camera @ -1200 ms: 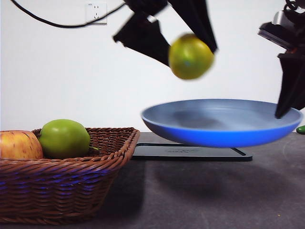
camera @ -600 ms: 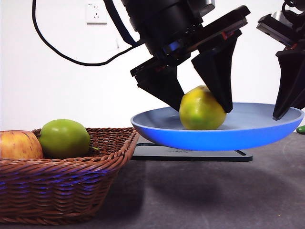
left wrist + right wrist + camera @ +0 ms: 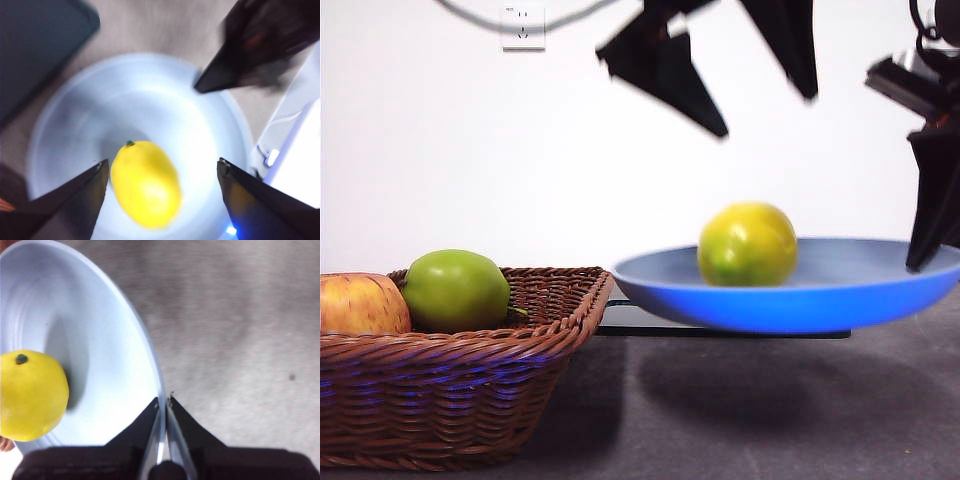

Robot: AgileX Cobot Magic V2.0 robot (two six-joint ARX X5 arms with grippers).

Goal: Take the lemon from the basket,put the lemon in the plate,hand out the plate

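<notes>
The left gripper (image 3: pixel 760 105) has lifted away, spread wide, leaving the lemon (image 3: pixel 747 245) in the plate (image 3: pixel 800 300). The right gripper (image 3: pixel 163 402) pinches its rim above the bench (image 3: pixel 750 420); only handing out remains.

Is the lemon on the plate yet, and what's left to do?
Yes. The lemon lies in the plate, out of the basket. The left end effector hangs open above the lemon. The right end effector is shut on the plate's rim, holding it above the table. Handing out the plate is what's left.
</notes>
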